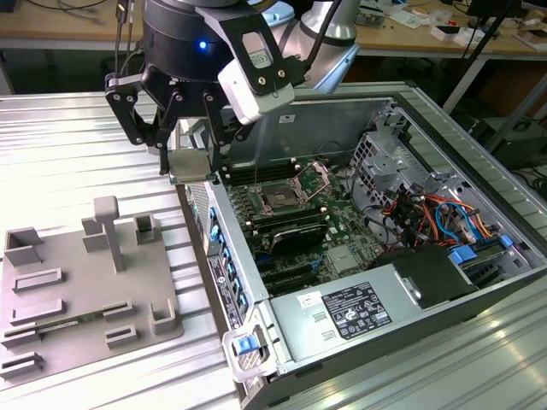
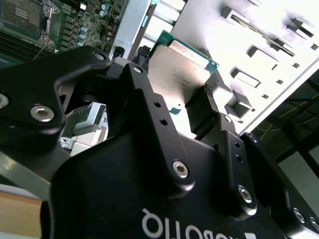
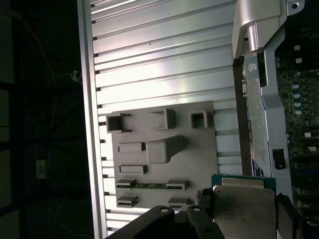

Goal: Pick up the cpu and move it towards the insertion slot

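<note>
My gripper (image 1: 190, 167) is shut on the cpu (image 1: 190, 162), a flat square chip with a pale metal top, held level in the air over the near wall of the open computer case. In both wrist views the black fingers (image 2: 204, 107) clamp two opposite edges of the cpu (image 2: 180, 67); its green rim shows (image 3: 243, 205). The insertion slot (image 1: 282, 198), a dark square socket with a silvery frame and raised lever, lies on the green board to the exterior view's right of the gripper and lower. It also appears in the second wrist view (image 2: 22, 17).
A grey tray (image 1: 85, 282) with raised blocks (image 3: 164, 149) lies on the ribbed metal table (image 1: 68, 137) at the exterior view's left. Inside the case are long black memory slots (image 1: 295, 231), coloured cables (image 1: 427, 213) and a power supply (image 1: 350, 312).
</note>
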Robot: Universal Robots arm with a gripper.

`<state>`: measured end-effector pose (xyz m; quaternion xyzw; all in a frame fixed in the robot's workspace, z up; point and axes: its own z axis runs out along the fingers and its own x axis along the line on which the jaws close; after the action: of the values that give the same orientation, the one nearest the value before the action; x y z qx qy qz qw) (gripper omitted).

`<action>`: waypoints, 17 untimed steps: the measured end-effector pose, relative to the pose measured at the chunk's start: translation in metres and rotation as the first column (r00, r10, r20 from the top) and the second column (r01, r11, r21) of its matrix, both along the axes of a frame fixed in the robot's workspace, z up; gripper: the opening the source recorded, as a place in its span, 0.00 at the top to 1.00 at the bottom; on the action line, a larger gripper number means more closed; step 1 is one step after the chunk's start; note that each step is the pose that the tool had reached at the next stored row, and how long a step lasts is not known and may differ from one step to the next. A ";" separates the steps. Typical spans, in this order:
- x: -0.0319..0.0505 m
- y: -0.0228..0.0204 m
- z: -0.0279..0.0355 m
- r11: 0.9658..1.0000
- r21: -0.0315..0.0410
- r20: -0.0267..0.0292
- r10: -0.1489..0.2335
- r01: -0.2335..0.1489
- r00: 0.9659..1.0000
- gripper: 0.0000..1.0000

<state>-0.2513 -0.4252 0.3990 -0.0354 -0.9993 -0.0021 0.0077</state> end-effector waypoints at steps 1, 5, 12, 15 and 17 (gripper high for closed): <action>0.0005 0.0000 0.0000 1.000 0.000 0.000 0.000 0.000 1.000 0.45; 0.0025 0.0000 0.0000 1.000 -0.001 0.000 0.000 0.000 1.000 0.45; 0.0070 0.0000 -0.0002 1.000 -0.003 0.000 0.000 0.000 1.000 0.45; 0.0086 0.0000 -0.0002 1.000 -0.003 0.000 0.000 0.000 1.000 0.45; 0.0096 0.0000 -0.0003 1.000 -0.004 0.000 0.000 0.000 1.000 0.45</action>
<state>-0.2418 -0.4252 0.3987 -0.0354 -0.9993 -0.0003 0.0077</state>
